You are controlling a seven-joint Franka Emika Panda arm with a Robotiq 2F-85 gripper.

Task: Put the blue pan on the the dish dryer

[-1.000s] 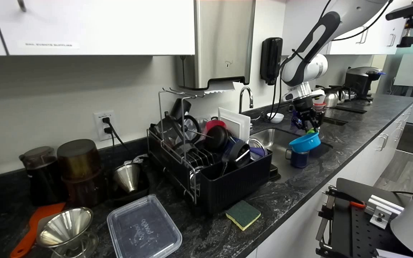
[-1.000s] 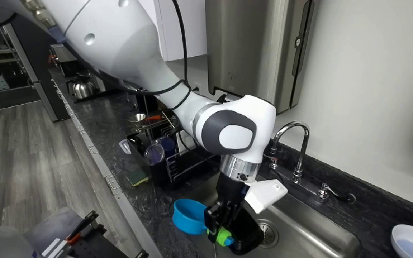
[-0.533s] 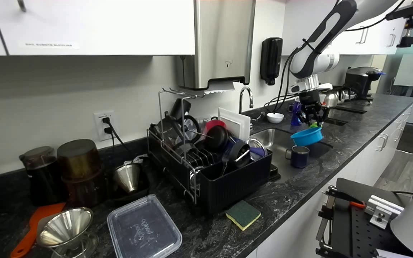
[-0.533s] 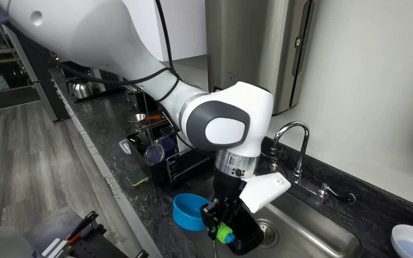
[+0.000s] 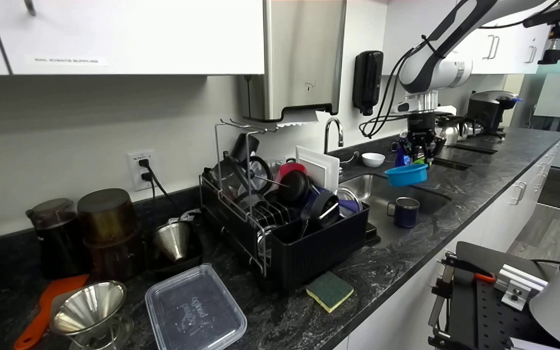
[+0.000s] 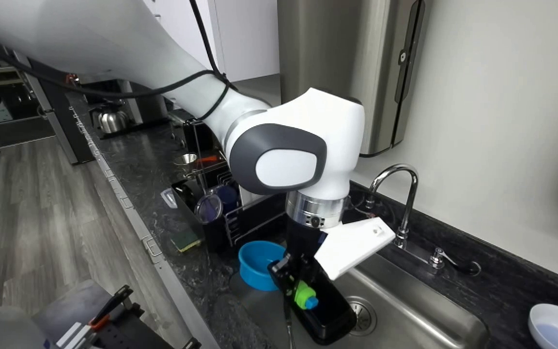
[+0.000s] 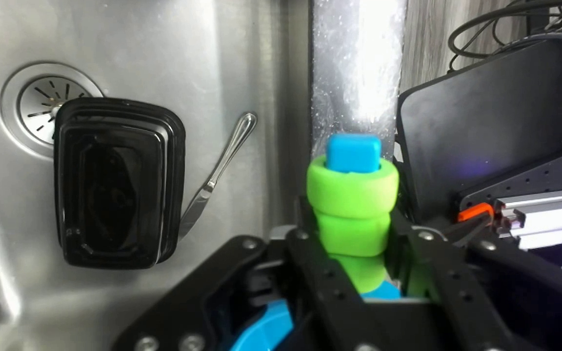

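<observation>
The blue pan point(image 5: 406, 176) hangs in the air over the sink, bowl side toward the dish dryer. Its green handle point(image 7: 353, 204), with a blue tip, stands between the black fingers point(image 7: 317, 263) in the wrist view. My gripper point(image 5: 422, 154) is shut on that handle. Only a slice of the pan's bowl point(image 7: 267, 327) shows past the fingers there; in an exterior view its open top point(image 6: 259, 257) faces up. The dish dryer point(image 5: 316, 257), a black rack with wire frame, stands beside the sink, loaded with pots, lids and a white board.
A dark blue mug point(image 5: 406, 212) is below the pan. In the sink point(image 6: 419, 295) lie a black container point(image 7: 110, 195) and a knife point(image 7: 218, 170). The faucet point(image 6: 407, 194) rises behind. A sponge point(image 5: 329, 290) and clear lidded container point(image 5: 196, 308) are near the rack.
The gripper has lifted the pan higher, uncovering the mug's top beneath it. The pan has come slightly toward the dish dryer and looks more level. The grip on the handle is the same.
</observation>
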